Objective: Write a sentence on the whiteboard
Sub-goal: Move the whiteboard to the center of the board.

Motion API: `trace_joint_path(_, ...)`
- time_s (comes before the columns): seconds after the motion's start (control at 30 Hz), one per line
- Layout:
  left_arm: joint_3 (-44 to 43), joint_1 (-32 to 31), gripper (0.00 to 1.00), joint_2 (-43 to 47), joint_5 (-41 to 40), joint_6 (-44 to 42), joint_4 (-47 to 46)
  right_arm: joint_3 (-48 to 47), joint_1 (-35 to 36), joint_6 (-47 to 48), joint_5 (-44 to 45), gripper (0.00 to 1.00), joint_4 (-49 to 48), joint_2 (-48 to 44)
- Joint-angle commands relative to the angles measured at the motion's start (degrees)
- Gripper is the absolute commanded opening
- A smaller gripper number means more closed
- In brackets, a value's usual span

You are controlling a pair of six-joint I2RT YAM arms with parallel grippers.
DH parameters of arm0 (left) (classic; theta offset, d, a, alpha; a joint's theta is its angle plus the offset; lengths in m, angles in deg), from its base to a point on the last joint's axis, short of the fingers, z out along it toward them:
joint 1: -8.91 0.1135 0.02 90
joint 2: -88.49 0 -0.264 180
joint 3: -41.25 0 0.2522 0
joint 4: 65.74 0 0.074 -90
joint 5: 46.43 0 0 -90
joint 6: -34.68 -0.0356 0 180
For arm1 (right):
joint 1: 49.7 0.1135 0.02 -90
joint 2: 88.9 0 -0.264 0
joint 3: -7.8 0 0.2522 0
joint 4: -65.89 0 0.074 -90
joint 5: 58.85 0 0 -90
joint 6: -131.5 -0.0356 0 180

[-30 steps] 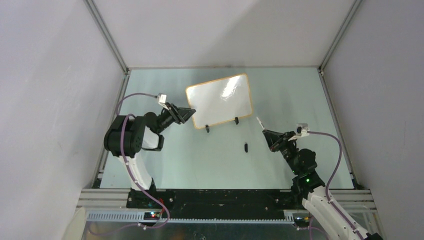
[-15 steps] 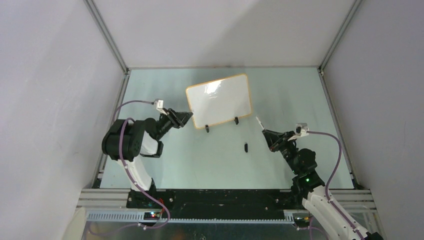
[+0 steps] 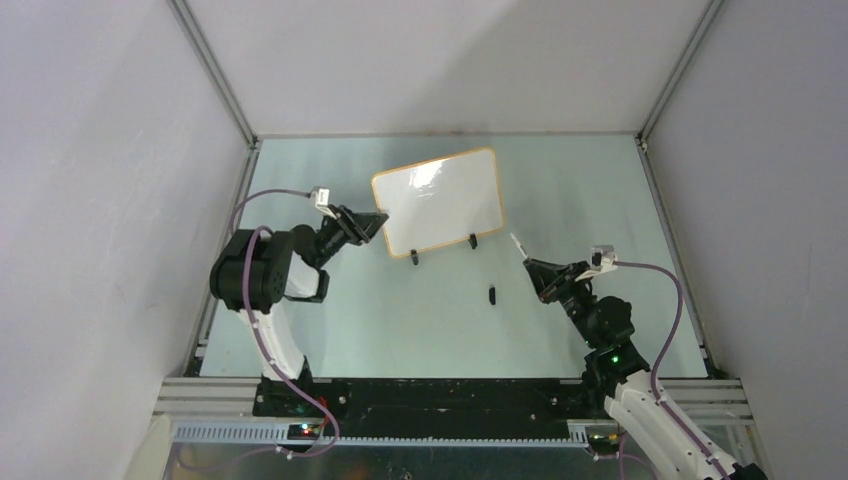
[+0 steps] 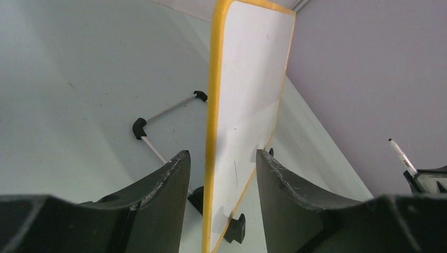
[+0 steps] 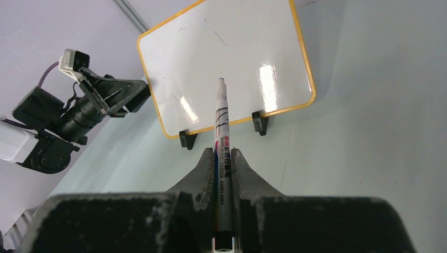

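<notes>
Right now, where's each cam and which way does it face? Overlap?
Top external: above and behind the bases, looking down on the table and whiteboard; both arms show.
Left wrist: on that wrist, facing the whiteboard edge-on; open left claw straddles its edge.
Right wrist: on that wrist, facing the whiteboard's front; right claw shut on a marker.
Shared: all see the whiteboard; both wrist views see the marker.

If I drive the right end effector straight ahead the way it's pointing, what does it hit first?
The marker clamped in the right end effector leads; its tip would likely touch the face of the whiteboard first. They look apart now, though depth is unclear.
</notes>
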Motion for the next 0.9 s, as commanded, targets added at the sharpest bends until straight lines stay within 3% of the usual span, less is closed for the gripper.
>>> trace_joint_path(0.0, -2.56, 0.24, 0.54, -2.30, 2.60, 1.50, -2.50, -2.47, -0.09, 0.50, -0.79, 0.00, -2.85, 0.37)
trace_joint_path(0.1, -4.42, 0.26, 0.54, -3.41, 4.49, 2.45, -2.51, -2.54, -0.08, 0.49, -0.80, 0.00, -2.96, 0.69)
trace_joint_path(0.63, -8.43, -0.85, 0.01, -6.70, 10.98, 3.09, -2.59, -3.21, 0.04, 0.61, -2.31, 0.00, -3.05, 1.68)
trace_joint_path(0.87, -5.99, -1.60, 0.00, -7.17, 13.32, 0.22, -2.70, -3.32, 0.00, 0.53, -2.95, 0.00, -2.97, 1.57)
